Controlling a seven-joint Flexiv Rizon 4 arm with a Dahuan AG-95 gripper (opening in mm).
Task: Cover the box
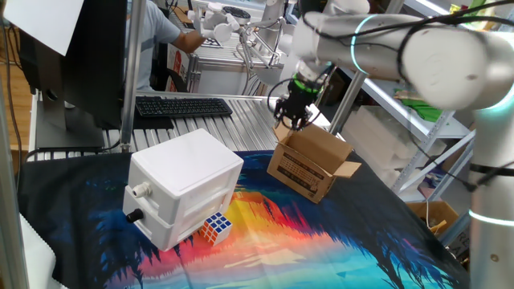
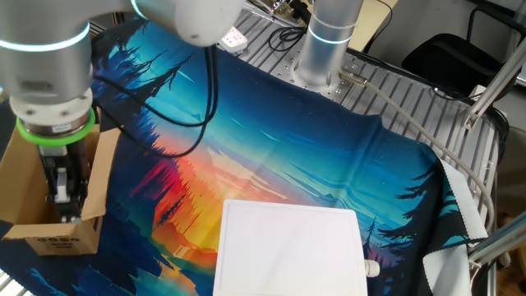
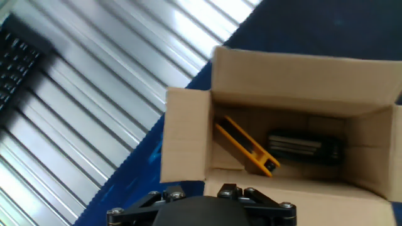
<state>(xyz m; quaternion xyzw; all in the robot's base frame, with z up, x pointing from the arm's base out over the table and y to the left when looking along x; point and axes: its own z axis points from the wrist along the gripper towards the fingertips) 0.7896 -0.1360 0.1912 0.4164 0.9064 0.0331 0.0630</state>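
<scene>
A: Where's the box?

B: Directly under the gripper, flaps up, open-topped.

A: And the jaws?

B: Can't tell; they point down at its rim, nothing visibly held.

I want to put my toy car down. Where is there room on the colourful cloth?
Free: the cloth between the cardboard box and the arm's base, and in front of the white box. Crowded: around the Rubik's cube, and at the box under the gripper.

Opposite table-side views, hand view straight down; all share box
</scene>
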